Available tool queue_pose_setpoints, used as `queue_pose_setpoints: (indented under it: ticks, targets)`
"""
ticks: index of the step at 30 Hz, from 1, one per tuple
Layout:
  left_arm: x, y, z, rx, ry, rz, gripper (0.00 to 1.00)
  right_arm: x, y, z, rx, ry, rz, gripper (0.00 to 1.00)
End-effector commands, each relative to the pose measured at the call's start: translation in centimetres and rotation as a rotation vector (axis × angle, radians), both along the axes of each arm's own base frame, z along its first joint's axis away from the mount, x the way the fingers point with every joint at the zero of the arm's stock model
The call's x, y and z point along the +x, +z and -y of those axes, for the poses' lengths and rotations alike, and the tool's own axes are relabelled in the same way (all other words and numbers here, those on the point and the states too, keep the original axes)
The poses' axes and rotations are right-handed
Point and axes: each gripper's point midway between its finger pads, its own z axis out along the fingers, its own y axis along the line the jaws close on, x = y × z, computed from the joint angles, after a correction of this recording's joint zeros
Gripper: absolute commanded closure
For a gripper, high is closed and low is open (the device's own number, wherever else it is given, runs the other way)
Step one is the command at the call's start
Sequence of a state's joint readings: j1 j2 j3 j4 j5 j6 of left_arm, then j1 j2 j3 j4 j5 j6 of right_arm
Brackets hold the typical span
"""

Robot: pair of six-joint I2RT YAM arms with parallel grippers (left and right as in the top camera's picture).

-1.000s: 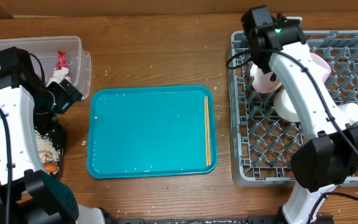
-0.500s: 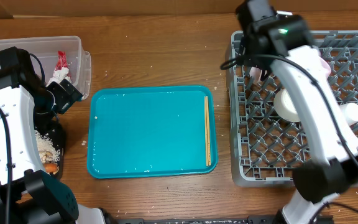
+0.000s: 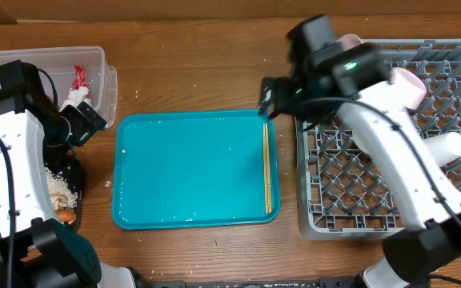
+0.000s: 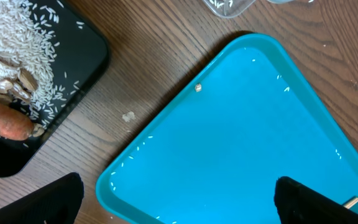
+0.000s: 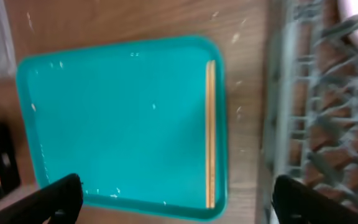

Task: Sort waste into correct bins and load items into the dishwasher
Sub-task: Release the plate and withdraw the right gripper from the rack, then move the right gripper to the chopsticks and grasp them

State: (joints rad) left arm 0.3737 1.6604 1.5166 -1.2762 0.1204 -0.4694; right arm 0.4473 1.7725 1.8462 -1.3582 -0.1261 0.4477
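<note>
The wooden chopsticks (image 3: 267, 168) (image 5: 211, 130) lie along the right side of a teal tray (image 3: 190, 172) (image 4: 247, 137) (image 5: 117, 118). My right gripper (image 3: 274, 100) (image 5: 179, 202) hangs open and empty above that tray's far right corner, beside the grey dishwasher rack (image 3: 334, 184) (image 5: 303, 93). A pale-pink dish (image 3: 406, 80) and a white cup (image 3: 446, 146) sit in the rack. My left gripper (image 3: 86, 124) (image 4: 179, 202) is open and empty over the tray's left edge. The clear tub (image 3: 46, 68) holds a red wrapper (image 3: 78, 78) and a white paper ball (image 3: 74, 94). Rice scraps (image 4: 11, 37) and a carrot piece (image 3: 66, 214) (image 4: 2, 121) lie in the black tray (image 4: 73, 37).
Loose rice grains dot the teal tray and the wooden table (image 3: 198, 72) near the black tray. My right arm crosses over the rack's left half and hides part of the dishes there.
My right gripper opened and swung left from the rack's back left corner to the teal tray's far right corner, leaving the pink dish in the rack. The left arm has not moved.
</note>
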Motion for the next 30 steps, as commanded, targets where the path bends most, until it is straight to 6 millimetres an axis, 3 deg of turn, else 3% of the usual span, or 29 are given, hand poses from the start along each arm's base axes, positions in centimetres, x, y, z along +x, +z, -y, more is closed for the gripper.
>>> queue_pose_setpoints:
  ticks: [1, 5, 9, 15, 22, 30]
  targets:
    - [0.2, 0.1, 0.1, -0.007, 0.008, 0.005, 0.0, -1.4, -4.0, -1.9, 0.002, 0.058, -0.065, 0.0]
    - [0.2, 0.1, 0.1, -0.007, 0.008, 0.005, 0.0, -2.2, -8.6, -3.5, 0.006, 0.06, -0.085, 0.03]
    - [0.2, 0.1, 0.1, -0.007, 0.008, 0.005, 0.0, -3.3, -11.6, -4.4, 0.008, 0.063, -0.099, 0.09]
    - [0.2, 0.1, 0.1, -0.007, 0.008, 0.005, 0.0, -4.2, -14.0, -5.7, -0.005, 0.102, -0.115, 0.09]
    - [0.2, 0.1, 0.1, -0.007, 0.008, 0.005, 0.0, -5.3, -17.5, -5.2, -0.07, 0.108, -0.217, 0.06]
    - [0.2, 0.1, 0.1, -0.007, 0.008, 0.005, 0.0, -5.2, -19.1, -5.2, -0.084, 0.107, -0.239, 0.05]
